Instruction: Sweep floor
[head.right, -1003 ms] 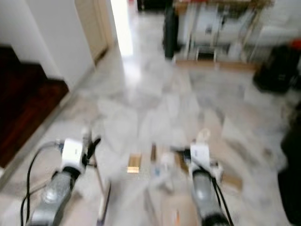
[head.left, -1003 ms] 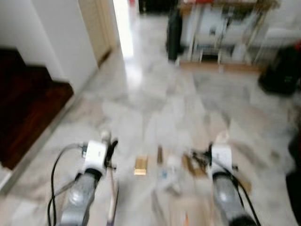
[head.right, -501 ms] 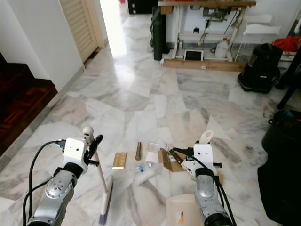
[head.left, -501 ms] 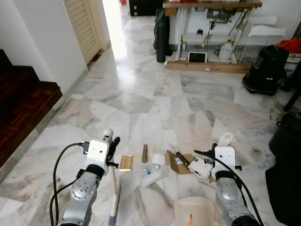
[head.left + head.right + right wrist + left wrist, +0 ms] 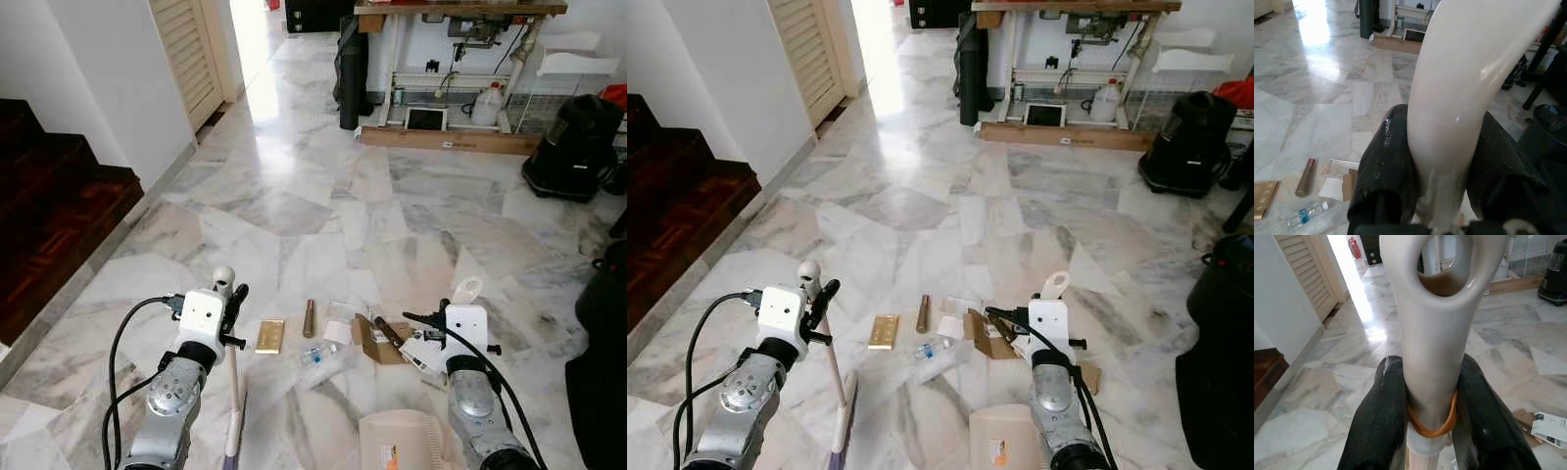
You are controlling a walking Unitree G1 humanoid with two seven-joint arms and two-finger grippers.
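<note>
Left end effector clamped on broom handle; broom slants down, head on floor near robot. Right end effector clamped on dustpan handle. Litter lies just ahead, between both arms, slightly nearer the dustpan.

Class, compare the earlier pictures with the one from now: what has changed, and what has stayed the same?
Mostly the camera moved: the blur is gone and the view has shifted a little. Nothing was picked up or let go. The left hand still grips the broom handle, the right hand still grips the dustpan handle, and the litter lies unmoved on the floor between them.
</note>
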